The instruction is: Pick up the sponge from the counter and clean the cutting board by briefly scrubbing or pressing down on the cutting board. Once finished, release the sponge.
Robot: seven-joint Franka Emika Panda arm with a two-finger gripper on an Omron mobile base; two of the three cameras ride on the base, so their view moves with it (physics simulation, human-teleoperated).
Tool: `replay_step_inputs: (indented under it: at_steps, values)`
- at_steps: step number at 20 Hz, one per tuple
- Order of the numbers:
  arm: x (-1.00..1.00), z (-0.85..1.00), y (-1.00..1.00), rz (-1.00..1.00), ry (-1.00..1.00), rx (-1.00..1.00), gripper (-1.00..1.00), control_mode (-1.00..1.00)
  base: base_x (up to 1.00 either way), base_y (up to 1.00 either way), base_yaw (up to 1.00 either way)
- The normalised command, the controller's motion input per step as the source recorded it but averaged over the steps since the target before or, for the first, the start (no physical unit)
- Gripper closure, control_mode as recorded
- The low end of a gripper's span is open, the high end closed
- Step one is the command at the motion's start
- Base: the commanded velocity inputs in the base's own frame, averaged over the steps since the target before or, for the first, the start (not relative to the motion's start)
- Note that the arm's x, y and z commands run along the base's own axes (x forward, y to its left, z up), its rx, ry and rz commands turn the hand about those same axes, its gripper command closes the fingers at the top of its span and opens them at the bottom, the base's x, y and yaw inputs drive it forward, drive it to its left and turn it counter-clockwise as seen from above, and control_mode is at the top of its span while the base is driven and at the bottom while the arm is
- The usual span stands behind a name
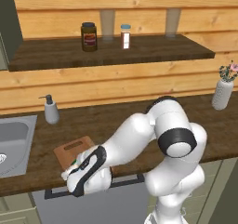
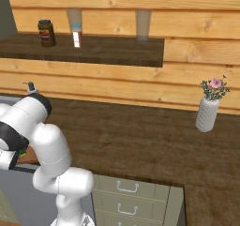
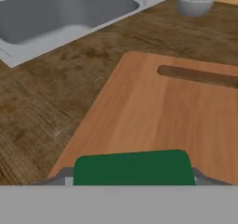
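Claw (image 3: 134, 181) gripping green sponge (image 3: 134, 167) (over smooth cutting board (image 3: 162, 111))

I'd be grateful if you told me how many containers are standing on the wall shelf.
4. A dark jar stands left of centre on the wall shelf, and a small blue-capped bottle stands just to its right. Two tall translucent glasses stand at the back.
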Motion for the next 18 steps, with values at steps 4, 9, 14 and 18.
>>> replay_step_inputs:
  at_steps: [4, 9, 14, 18]
  values:
    - [0.36, -0.02, -0.99, 0.02, 0.0, 0.0, 1.0, -1.0, 0.0, 0.0, 0.0]
    - [0.57, 0.0, -1.0, 0.04, 0.02, 0.0, 1.0, -1.0, 0.0, 0.0, 0.0]
    - [0.81, 0.0, -1.0, 0.07, 0.07, 0.0, 1.0, -1.0, 0.0, 0.0, 0.0]
    - [0.87, 0.0, -0.96, 0.11, 0.12, 0.0, 1.0, -1.0, 0.0, 0.0, 0.0]
